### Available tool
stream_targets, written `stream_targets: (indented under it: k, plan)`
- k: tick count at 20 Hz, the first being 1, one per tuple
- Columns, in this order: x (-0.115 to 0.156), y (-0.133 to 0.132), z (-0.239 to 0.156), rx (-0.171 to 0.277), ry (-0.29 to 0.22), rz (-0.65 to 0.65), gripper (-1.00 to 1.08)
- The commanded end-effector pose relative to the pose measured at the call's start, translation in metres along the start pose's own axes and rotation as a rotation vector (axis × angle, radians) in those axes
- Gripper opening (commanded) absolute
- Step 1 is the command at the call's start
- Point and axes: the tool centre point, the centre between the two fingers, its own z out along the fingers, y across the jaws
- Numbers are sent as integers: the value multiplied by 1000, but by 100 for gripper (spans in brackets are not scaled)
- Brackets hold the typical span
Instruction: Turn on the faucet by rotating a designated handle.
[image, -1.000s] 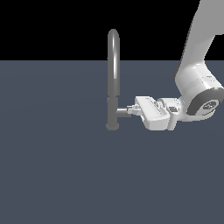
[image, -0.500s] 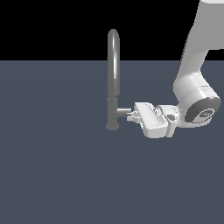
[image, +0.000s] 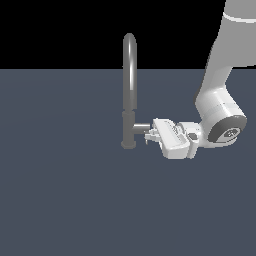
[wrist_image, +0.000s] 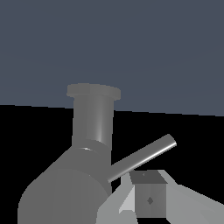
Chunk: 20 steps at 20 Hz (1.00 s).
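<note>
The faucet (image: 129, 85) is a tall grey gooseneck tap standing on a dark flat surface, with a thicker base. The handle (image: 140, 128) is a short stub that sticks out of the tap body toward the exterior view's right. My gripper (image: 149, 135) is at the stub's outer end, fingertips touching or nearly touching it. In the wrist view the tap body (wrist_image: 92, 127) fills the near field. The handle's thin pin lever (wrist_image: 142, 157) runs just beside my fingertips (wrist_image: 148, 199). The fingers look closed together, with nothing between them.
The white arm (image: 217, 100) comes down from the exterior view's upper right. The dark grey floor (image: 65, 190) lies all around the tap. Nothing else shows.
The hand has sunk slightly and edged a little toward the tap at the handle's end. The tap itself looks unmoved.
</note>
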Motion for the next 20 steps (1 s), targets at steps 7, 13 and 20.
stream_targets:
  k: [7,13,20]
  plan:
    - [16,-6,-1,3,1,8,-100]
    - [36,-13,-1,8,5,25,-100]
    - [55,-19,-1,14,9,42,-100]
